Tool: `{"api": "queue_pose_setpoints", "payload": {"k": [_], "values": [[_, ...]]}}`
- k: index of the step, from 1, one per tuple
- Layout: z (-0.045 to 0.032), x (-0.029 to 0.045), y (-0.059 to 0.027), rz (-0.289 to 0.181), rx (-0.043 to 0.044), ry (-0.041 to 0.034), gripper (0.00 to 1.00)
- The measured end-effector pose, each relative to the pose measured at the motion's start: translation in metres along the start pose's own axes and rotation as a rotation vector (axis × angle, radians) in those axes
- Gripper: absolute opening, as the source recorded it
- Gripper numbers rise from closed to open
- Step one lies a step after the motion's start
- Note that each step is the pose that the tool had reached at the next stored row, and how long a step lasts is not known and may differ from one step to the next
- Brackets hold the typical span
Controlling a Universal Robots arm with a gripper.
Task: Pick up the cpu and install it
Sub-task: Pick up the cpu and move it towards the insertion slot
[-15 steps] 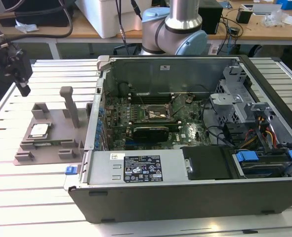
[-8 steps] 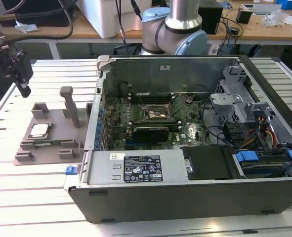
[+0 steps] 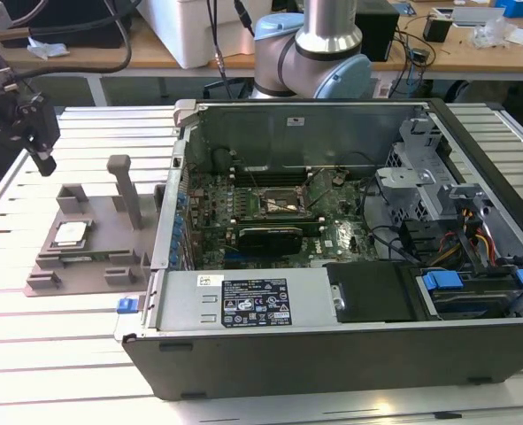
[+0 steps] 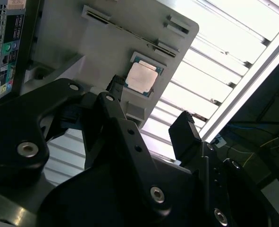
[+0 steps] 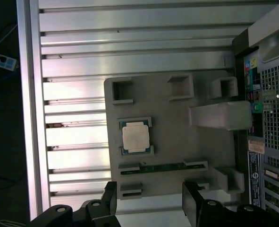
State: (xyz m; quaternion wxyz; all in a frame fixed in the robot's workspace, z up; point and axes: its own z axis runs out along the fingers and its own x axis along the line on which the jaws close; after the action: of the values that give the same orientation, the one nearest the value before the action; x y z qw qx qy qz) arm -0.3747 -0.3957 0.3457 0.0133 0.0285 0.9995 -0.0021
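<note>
Tool [image 3: 40,133]: the fingers [image 5: 192,201] stand apart with nothing between them. In the exterior view the tool hangs above the worktop [image 3: 66,354] at the exterior view's far left. It is beyond the far corner of the grey fixture plate [image 3: 102,246] and touches nothing.

Cpu [image 3: 70,234]: it is seated in a square recess of the fixture plate, on the exterior view's left of the upright post [image 3: 124,190]. It lies flat with its silver metal top facing up and a thin pale rim showing around it. The chip is close to square, so no long axis can be told. Its edges run parallel with the edges of the plate. In the first wrist view the cpu [image 5: 135,137] lies ahead of the spread fingertips and apart from them.

Computer case [image 3: 332,354]: it is open and stands just beside the fixture plate on the exterior view's right. The motherboard socket [image 3: 277,205] sits inside it, well apart from the cpu
</note>
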Motion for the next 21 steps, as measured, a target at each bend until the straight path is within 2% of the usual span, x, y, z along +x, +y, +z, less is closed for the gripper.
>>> {"api": "queue_pose_setpoints", "payload": {"k": [21], "values": [[0.0057, 0.0002, 0.0000, 0.000, 0.0000, 0.0000, 0.66]]}}
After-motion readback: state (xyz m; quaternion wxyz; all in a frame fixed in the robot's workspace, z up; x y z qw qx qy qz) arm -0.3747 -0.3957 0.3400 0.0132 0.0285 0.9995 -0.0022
